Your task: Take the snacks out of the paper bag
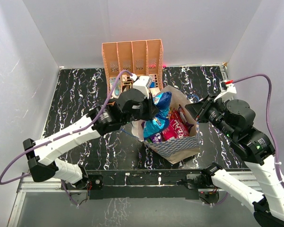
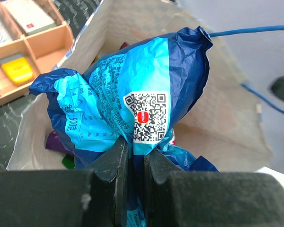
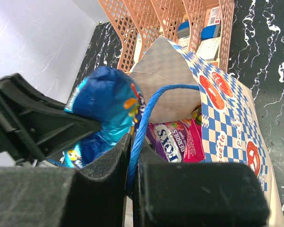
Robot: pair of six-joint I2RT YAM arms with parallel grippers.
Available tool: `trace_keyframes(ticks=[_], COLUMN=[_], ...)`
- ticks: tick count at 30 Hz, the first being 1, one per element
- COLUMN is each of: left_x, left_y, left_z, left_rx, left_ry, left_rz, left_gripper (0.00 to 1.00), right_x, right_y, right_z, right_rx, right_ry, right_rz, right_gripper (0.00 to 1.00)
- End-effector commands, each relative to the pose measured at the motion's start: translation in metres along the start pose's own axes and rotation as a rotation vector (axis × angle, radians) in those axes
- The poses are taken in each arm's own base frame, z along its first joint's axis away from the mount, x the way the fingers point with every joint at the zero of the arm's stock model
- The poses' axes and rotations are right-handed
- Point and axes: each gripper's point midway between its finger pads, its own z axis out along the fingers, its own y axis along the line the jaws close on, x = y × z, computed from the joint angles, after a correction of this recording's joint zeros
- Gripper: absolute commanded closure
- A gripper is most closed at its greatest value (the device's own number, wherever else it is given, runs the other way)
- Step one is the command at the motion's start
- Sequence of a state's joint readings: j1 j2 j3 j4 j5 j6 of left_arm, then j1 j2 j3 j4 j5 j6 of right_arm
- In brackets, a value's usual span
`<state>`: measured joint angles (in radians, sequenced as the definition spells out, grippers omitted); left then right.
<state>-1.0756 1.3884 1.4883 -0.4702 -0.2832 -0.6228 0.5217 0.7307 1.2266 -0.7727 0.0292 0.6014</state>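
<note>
The white paper bag (image 1: pixel 180 147) with blue-red pattern stands open at the table's near middle. My left gripper (image 1: pixel 151 109) is shut on a shiny blue snack packet (image 1: pixel 160 113), held above the bag's mouth; it also shows in the left wrist view (image 2: pixel 132 101), pinched between my fingers (image 2: pixel 114 163). My right gripper (image 1: pixel 193 111) is shut on the bag's blue cord handle (image 3: pixel 149 116) at the bag's right rim. A pink-purple "FOX'S" packet (image 3: pixel 180 139) and other snacks (image 1: pixel 173 127) lie inside the bag.
An orange slotted desk organizer (image 1: pixel 132 59) with small items stands right behind the bag, also in the left wrist view (image 2: pixel 23 56). White walls close in the table on three sides. Black marbled tabletop (image 1: pixel 75 104) lies left and right of the bag.
</note>
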Motion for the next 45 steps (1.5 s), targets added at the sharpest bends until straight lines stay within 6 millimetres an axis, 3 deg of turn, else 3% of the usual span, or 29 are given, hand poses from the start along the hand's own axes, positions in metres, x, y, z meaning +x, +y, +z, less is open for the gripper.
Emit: trace_keyframes(ticks=[1,6,10,13,18,21,24,29,32,37,45], left_x=[-0.09,-0.138,-0.174,-0.199,-0.212,-0.209,-0.203,-0.188,-0.183,-0.161,-0.1], left_y=[-0.06,-0.08,-0.07,-0.035,0.047,0.09,0.108,0.128,0.158,0.24,0.352], left_z=[-0.066,-0.125,-0.167,-0.184,-0.185,-0.189,-0.187,-0.175,-0.162,-0.13,-0.087], left_rx=[0.305,0.436,0.388,0.192,-0.314,-0.651,-0.844,-0.929,-0.928,-0.984,-1.116], left_ry=[-0.288,-0.46,-0.597,-0.69,-0.718,-0.709,-0.678,-0.661,-0.653,-0.467,-0.247], left_rz=[-0.036,0.065,0.159,0.159,0.178,0.235,0.363,0.457,0.368,0.234,-0.077], left_gripper=[1.0,1.0,1.0,1.0,1.0,1.0,1.0,1.0,1.0,1.0,1.0], right_x=[-0.02,-0.02,-0.022,-0.022,-0.023,-0.024,-0.025,-0.024,-0.024,-0.024,-0.023], right_y=[0.011,0.008,0.007,0.005,0.002,0.0,-0.002,-0.003,-0.003,-0.002,-0.001], right_z=[-0.012,-0.014,-0.018,-0.021,-0.028,-0.032,-0.035,-0.034,-0.034,-0.036,-0.035], right_rx=[-0.035,-0.026,-0.021,-0.014,-0.001,0.008,0.018,0.021,0.02,0.02,0.012], right_ry=[-0.073,-0.083,-0.095,-0.101,-0.113,-0.123,-0.129,-0.128,-0.125,-0.127,-0.12], right_rz=[0.007,0.011,0.014,0.018,0.024,0.028,0.032,0.036,0.035,0.039,0.046], right_gripper=[0.92,0.92,0.92,0.92,0.92,0.92,0.92,0.92,0.92,0.92,0.92])
